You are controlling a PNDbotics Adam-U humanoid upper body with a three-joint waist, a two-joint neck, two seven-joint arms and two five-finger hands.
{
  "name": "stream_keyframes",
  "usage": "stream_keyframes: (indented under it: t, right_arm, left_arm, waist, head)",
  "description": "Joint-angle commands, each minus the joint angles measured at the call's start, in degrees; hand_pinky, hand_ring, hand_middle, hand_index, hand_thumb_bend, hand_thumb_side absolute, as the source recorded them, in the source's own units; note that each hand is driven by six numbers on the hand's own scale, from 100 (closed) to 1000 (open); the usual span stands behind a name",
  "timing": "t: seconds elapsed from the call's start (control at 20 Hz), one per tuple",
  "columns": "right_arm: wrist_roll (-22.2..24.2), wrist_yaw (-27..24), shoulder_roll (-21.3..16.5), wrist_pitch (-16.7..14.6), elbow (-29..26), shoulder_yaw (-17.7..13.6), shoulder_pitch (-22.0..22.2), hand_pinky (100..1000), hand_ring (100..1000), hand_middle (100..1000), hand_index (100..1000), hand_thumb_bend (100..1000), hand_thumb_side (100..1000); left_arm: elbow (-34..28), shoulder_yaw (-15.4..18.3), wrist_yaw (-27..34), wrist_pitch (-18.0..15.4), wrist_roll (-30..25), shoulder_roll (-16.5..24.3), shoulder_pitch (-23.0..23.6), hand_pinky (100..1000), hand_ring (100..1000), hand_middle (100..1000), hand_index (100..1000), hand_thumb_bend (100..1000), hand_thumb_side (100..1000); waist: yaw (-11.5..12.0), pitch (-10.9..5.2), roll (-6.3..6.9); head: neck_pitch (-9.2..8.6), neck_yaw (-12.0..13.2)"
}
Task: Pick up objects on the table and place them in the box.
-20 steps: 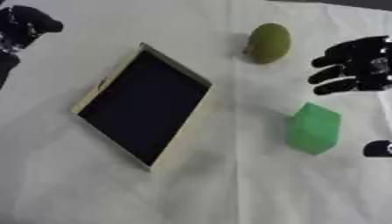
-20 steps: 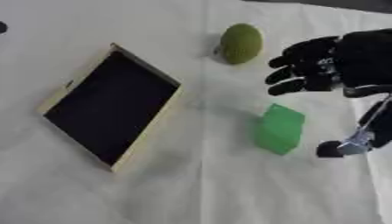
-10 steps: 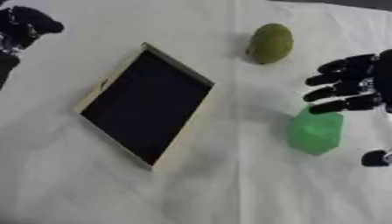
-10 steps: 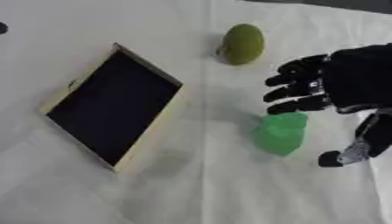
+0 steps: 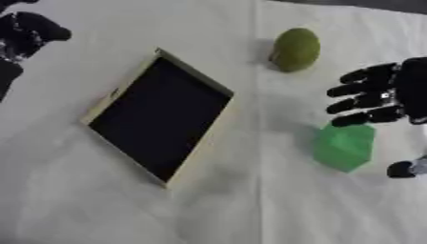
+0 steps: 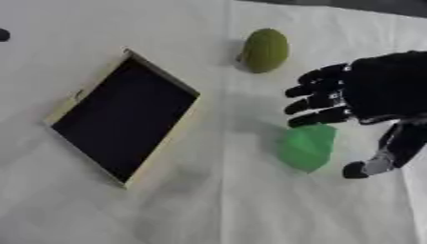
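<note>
The right hand (image 6: 375, 93) is seen at the right side of the table, its black fingers (image 6: 313, 102) spread and extended toward the left, with nothing held between them. The thumb (image 6: 367, 167) is held apart lower down, its tip to the right of a green block (image 6: 307, 147). The lowest fingers lie just above the block's upper edge; whether they touch it cannot be told. In the right eye view the whole palm and the start of the wrist are shown, while in the left eye view only the fingers and the thumb tip are seen at the right edge.

The green block, faceted and bright, rests on the white tablecloth (image 5: 250, 205). Farther up the table, well apart from the block, a yellow-green oval fruit (image 5: 295, 49) is lying just left of the fingertips' level.

To the left of both, a shallow box (image 5: 100, 106) with a pale wooden rim and a black interior is set askew on the cloth; nothing is seen inside it.

The left hand (image 5: 29, 33) is shown only in the left eye view, at the upper left corner, with its fingers curled and nothing held. In the right eye view only a small dark spot is visible at that edge.
</note>
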Motion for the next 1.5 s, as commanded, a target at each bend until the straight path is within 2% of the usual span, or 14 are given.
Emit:
stream_keyframes:
  t: [0.05, 0.35, 1.05, 1.5]
  right_arm:
    - [-0.83, 0.57, -1.10, -0.23, 0.36, -0.59, -1.16, 955, 998, 910, 979, 413, 724]
    - [-0.61, 0.74, -0.12, -0.23, 0.06, 0.94, -2.73, 954, 997, 906, 974, 394, 718]
    - [3.38, -1.26, 2.16, -0.23, 0.36, 3.14, -5.89, 954, 997, 904, 970, 383, 714]
    - [3.17, 1.42, 2.77, -0.23, 3.08, 3.34, -6.32, 953, 996, 905, 966, 407, 722]
  left_arm:
    - [-0.71, 0.18, -0.05, -0.03, -0.26, 1.23, -0.66, 893, 809, 847, 850, 100, 672]
    - [-0.73, 0.13, -0.08, 0.09, -0.35, 1.18, -0.64, 893, 810, 848, 850, 100, 672]
    - [-0.97, 0.16, -0.22, 0.56, -0.45, 1.25, -0.51, 895, 813, 851, 850, 100, 672]
    - [-0.97, 0.24, -0.35, 0.73, -0.76, 1.38, -0.38, 896, 814, 851, 850, 100, 672]
  waist:
    - [-0.08, -1.21, 0.29]
    - [-0.03, -1.24, 0.23]
    - [0.20, -1.12, -0.22]
    - [0.29, -0.88, -0.33]
  head:
    - [-0.60, 0.14]
    - [-0.65, 0.16]
    - [-0.77, 0.38]
    - [-0.88, 0.54]
